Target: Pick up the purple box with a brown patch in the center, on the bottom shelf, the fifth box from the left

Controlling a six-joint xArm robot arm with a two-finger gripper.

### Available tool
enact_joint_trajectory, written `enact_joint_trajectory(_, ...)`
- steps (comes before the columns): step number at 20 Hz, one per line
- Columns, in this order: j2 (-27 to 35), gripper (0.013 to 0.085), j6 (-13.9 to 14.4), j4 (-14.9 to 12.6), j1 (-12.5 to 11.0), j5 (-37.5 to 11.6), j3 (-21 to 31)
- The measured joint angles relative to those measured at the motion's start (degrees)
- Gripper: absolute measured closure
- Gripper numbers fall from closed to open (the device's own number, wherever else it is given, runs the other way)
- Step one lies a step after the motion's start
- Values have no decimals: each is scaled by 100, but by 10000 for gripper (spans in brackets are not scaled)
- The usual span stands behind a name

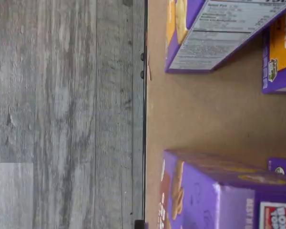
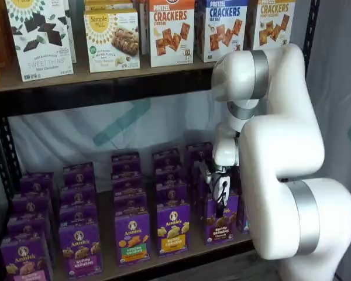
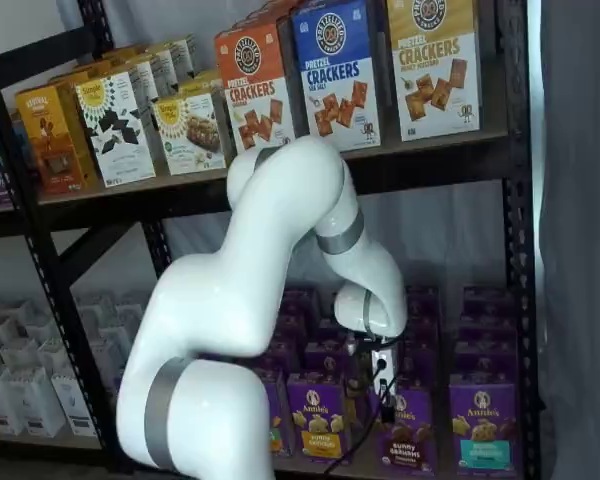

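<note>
White arm [image 2: 281,158] is bending down to the purple box [image 2: 220,219] on the bottom shelf [image 2: 181,253]; gripper [image 3: 383,385] spread is unreadable. Grey plank floor [image 1: 62,114] is lying below.

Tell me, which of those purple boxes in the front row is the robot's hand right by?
The purple box with dark brown bunny crackers at its centre, on the bottom shelf. Its front-row neighbour shows yellow-green instead. The gripper is down right by it.

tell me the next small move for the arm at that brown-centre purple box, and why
Probably finish closing on the purple box before any lift. In both shelf views the gripper is down near its base on the bottom shelf, but the fingers are not clear enough to confirm a grip, and the box stands unlifted.
</note>
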Motion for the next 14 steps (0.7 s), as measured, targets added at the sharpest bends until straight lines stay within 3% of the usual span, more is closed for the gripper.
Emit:
enact_joint_trajectory(3,2,370,24,-31,-2,-34,10)
enact_joint_trajectory(8,-15,530,-70,67,-6,-82,45)
enact_joint_trajectory(14,-60,530,-181,188,0,-194,131)
